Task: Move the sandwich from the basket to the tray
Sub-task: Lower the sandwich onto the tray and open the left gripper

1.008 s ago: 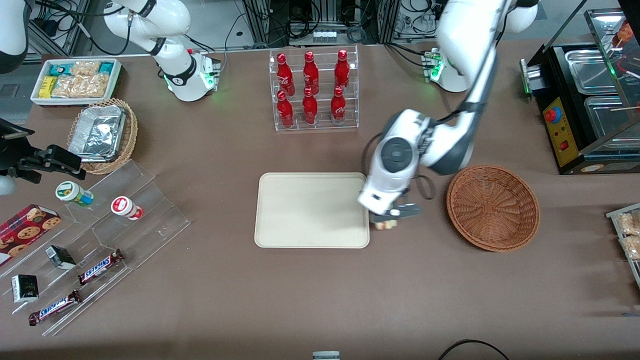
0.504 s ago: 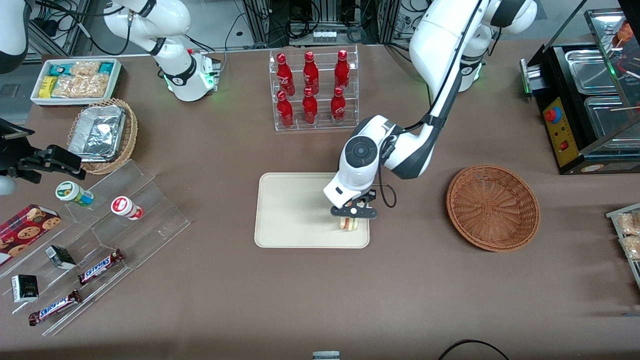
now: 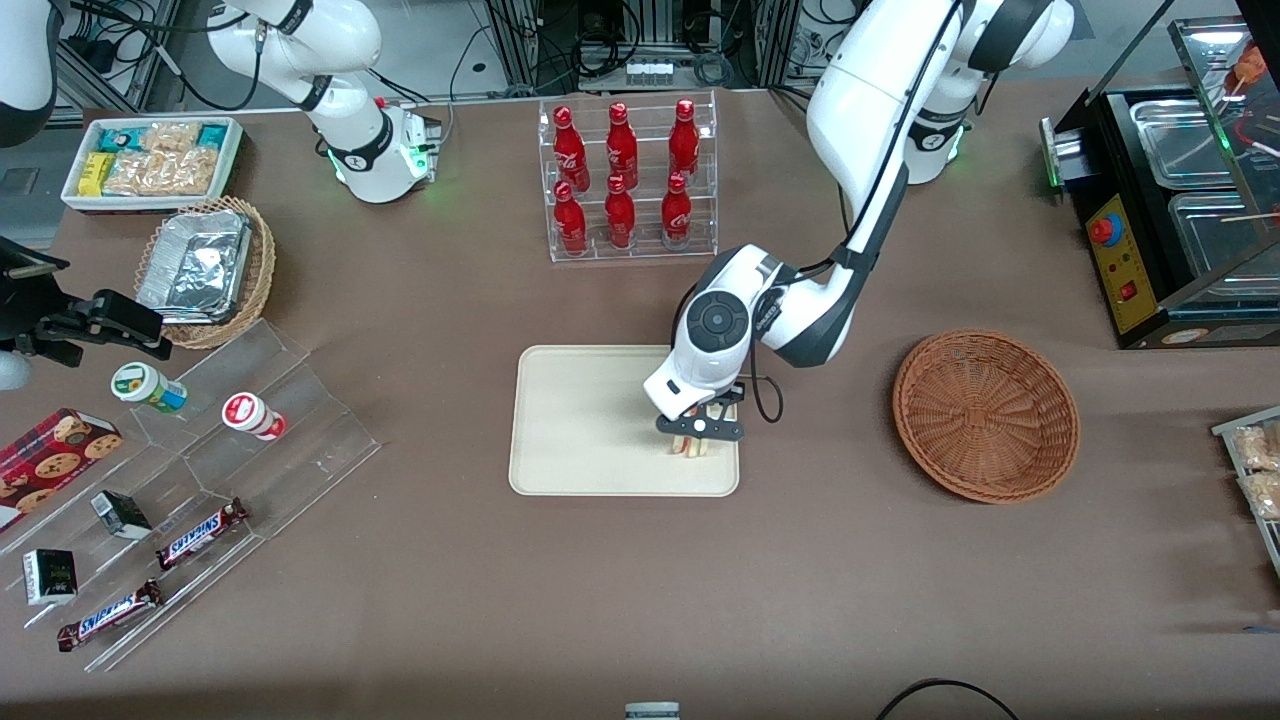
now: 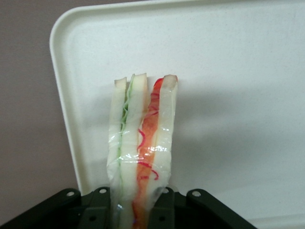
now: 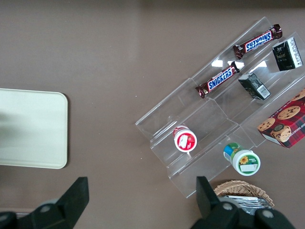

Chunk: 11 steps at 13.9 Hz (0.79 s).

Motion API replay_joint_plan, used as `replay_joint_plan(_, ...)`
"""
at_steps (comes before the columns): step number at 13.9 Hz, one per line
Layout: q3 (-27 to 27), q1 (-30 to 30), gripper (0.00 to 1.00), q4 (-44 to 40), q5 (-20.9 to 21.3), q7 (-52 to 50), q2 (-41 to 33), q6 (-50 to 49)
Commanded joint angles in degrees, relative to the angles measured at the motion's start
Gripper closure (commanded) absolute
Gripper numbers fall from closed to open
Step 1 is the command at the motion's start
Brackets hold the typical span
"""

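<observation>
My gripper (image 3: 697, 430) is shut on the sandwich (image 3: 693, 446), a wrapped wedge of white bread with green and orange-red filling (image 4: 143, 143). It hangs just over the cream tray (image 3: 600, 420), above the tray's corner nearest the basket and the front camera. The black fingers (image 4: 97, 210) clamp the wedge from both sides. In the wrist view the tray (image 4: 238, 71) fills the ground under the sandwich. The reddish-brown wicker basket (image 3: 986, 415) stands beside the tray, toward the working arm's end of the table, with nothing in it.
A clear rack of red bottles (image 3: 625, 180) stands farther from the front camera than the tray. Toward the parked arm's end lie an acrylic snack stand (image 3: 190, 500), a lighter wicker basket with a foil container (image 3: 205, 270) and a white snack bin (image 3: 150, 160). A black warmer (image 3: 1170, 200) stands near the basket.
The gripper carried the sandwich from the table gap between basket and tray to over the tray's corner, then shifted slightly lower and farther in over the tray.
</observation>
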<state>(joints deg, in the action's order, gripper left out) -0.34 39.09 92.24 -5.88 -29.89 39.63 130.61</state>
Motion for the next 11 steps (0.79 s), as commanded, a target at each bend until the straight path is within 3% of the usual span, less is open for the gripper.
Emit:
replay_joint_plan(1,0.34,0.28,0.82,-2.86,-5.17,0.18,1.68,1.05)
replay_joint_plan(9,0.43,0.37,0.78,-4.53,-4.84,-0.7,3.35,1.58)
replay_joint_plan(10,0.43,0.46,0.75,-4.53,-4.84,-0.7,3.61,1.58)
replay_joint_plan(11,0.43,0.46,0.65,-4.79,-4.84,-0.7,3.7,1.58)
